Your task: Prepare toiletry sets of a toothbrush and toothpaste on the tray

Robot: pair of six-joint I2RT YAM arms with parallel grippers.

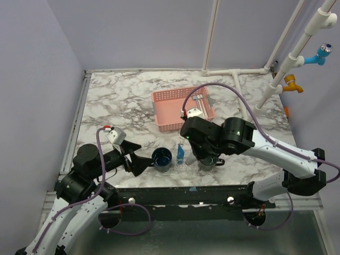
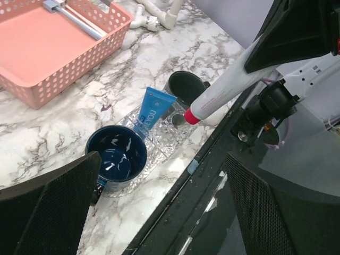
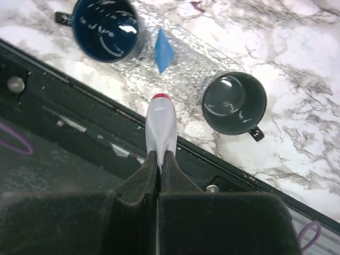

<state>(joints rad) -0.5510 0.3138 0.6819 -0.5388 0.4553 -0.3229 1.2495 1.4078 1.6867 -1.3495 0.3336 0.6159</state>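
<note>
The tray lies just under the tip of the white tube that my right claw pinches tight, and my left claw beside the tray is wide open, empty.

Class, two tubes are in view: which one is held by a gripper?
The white tube with the red cap, clamped in the right gripper; the blue tube is in no gripper.
</note>
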